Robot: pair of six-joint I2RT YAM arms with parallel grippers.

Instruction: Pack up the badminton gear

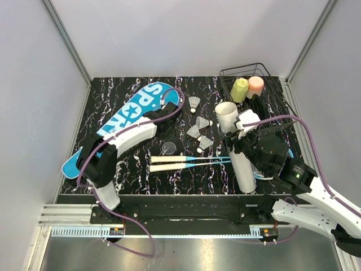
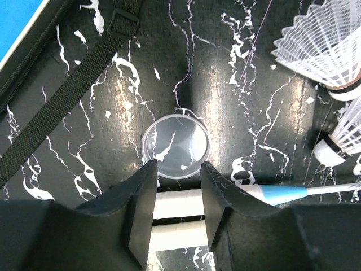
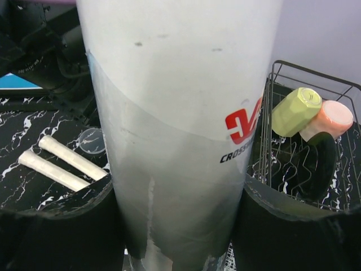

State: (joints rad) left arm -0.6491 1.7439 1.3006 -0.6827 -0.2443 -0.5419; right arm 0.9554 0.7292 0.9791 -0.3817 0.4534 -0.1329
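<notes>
My right gripper [image 1: 240, 142] is shut on the long white tube [image 1: 244, 169], which fills the right wrist view [image 3: 180, 113]; its open end [image 1: 227, 110] points up. Two blue-framed rackets lie side by side with white handles [image 1: 169, 162] to the left; their heads are mostly hidden under my right arm. My left gripper [image 2: 177, 166] is open and empty above the handles [image 2: 177, 204], its tips at a clear round lid [image 2: 176, 145]. Several white shuttlecocks [image 1: 203, 122] lie between the arms and show in the left wrist view [image 2: 321, 48]. The blue "SPORT" cover [image 1: 132, 110] lies at the back left.
A black wire basket [image 1: 248, 70] at the back right holds a yellow bottle [image 1: 239, 89] and a pink one [image 1: 255, 84]; both also show in the right wrist view [image 3: 296, 110]. The cover's black strap [image 2: 67, 96] lies on the table left of the lid.
</notes>
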